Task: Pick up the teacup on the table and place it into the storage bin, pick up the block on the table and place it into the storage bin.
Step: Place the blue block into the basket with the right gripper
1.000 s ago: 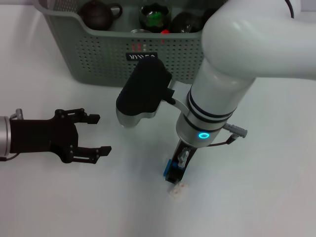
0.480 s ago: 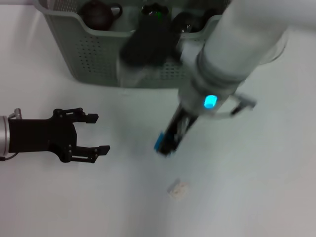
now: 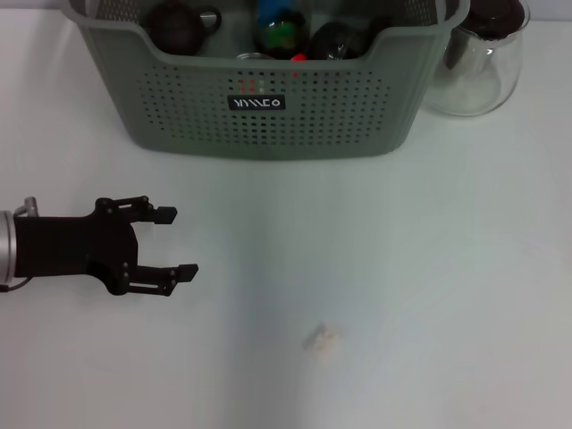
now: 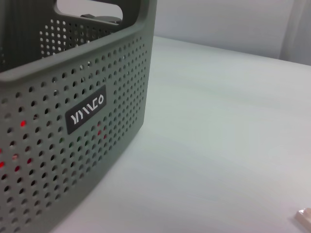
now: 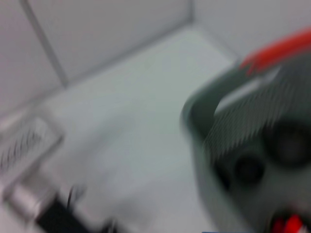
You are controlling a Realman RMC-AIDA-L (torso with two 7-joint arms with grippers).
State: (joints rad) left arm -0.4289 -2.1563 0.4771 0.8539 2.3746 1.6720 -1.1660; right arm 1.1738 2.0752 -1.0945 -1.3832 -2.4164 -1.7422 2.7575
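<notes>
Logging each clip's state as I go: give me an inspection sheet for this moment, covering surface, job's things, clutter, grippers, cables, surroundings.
Surface: white table, one small pale block lying on it.
Job's things: storage bin at the far edge, holding a dark teapot and other dark items; block on the table, no teacup seen there.
Clutter: clear glass pitcher beside the bin.
Grippers: left gripper open, low over the table and apart from the bin; right gripper not in view.
Cables: a thin black one at the left arm's wrist.
Surroundings: pale walls in the wrist views.
</notes>
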